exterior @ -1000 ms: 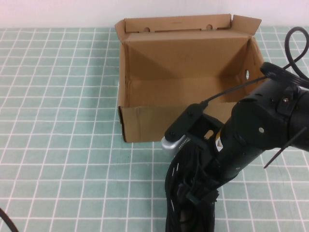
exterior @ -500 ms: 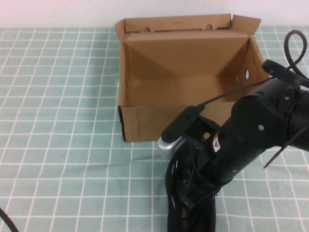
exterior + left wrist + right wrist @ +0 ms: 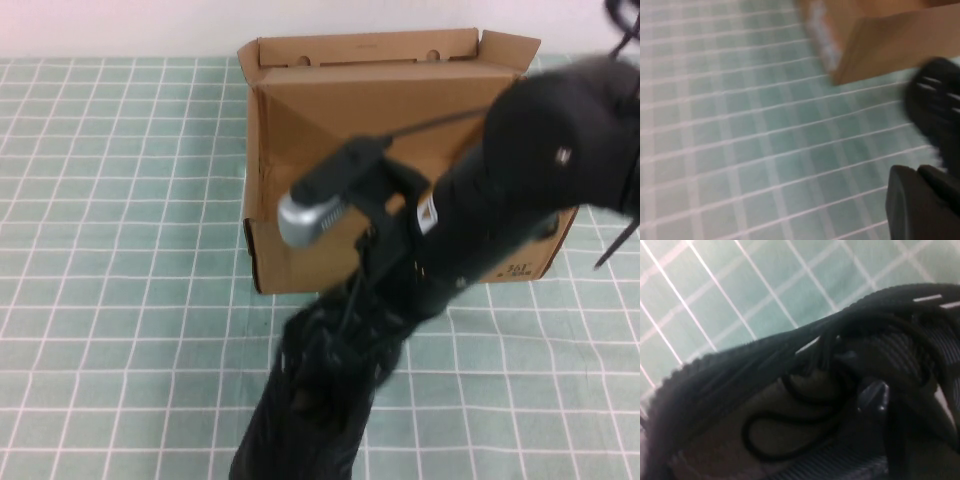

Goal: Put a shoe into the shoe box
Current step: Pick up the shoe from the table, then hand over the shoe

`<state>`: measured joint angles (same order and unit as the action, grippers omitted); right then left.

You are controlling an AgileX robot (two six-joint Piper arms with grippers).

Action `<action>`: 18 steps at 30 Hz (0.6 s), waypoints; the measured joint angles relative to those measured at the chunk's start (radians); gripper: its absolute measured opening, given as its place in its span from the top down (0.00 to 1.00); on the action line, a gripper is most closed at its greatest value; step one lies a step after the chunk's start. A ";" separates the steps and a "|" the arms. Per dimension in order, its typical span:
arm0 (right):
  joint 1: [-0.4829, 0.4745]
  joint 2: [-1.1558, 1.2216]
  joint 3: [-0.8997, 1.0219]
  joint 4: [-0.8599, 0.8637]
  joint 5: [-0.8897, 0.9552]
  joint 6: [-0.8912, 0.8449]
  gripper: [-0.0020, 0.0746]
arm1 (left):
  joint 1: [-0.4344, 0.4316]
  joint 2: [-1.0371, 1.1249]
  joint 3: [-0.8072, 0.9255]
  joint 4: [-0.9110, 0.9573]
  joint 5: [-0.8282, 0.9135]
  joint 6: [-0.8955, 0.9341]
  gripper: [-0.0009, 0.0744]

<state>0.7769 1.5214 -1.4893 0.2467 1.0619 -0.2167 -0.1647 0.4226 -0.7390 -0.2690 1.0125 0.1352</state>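
Observation:
The brown cardboard shoe box [image 3: 300,255] stands open at the back of the table, its lid flap [image 3: 360,48] upright. My right gripper [image 3: 375,295] hangs in front of the box's front wall, shut on the black mesh shoe [image 3: 320,400], which dangles below it with one end toward the table's near edge. The right wrist view is filled by the shoe [image 3: 790,390] and its black laces. My left gripper [image 3: 925,205] is out of the high view; its wrist view shows its dark fingers together over the cloth, with the shoe [image 3: 935,107] and a box corner [image 3: 890,40] beyond.
A green checked cloth [image 3: 120,250] covers the table. My right arm [image 3: 540,170] spans much of the box's opening and right side. Small black print [image 3: 515,268] shows on the box's front right corner.
My right arm has risen and swung toward the box, lifting the shoe off the cloth. The shoe now hangs tilted, its lower end shifted left.

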 joint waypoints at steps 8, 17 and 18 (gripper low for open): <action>0.000 0.000 -0.179 0.058 0.046 0.004 0.98 | 0.000 0.000 0.000 -0.349 -0.058 0.304 0.99; 0.000 0.004 -0.338 0.026 0.043 0.001 0.98 | 0.000 0.000 0.000 -0.634 -0.114 0.598 0.99; 0.000 0.004 -0.340 0.005 0.027 0.011 0.98 | 0.000 0.000 0.000 -0.641 -0.115 0.625 0.99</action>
<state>0.7769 1.5251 -1.8296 0.2518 1.0890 -0.2057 -0.1647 0.4226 -0.7390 -0.9096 0.8971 0.7599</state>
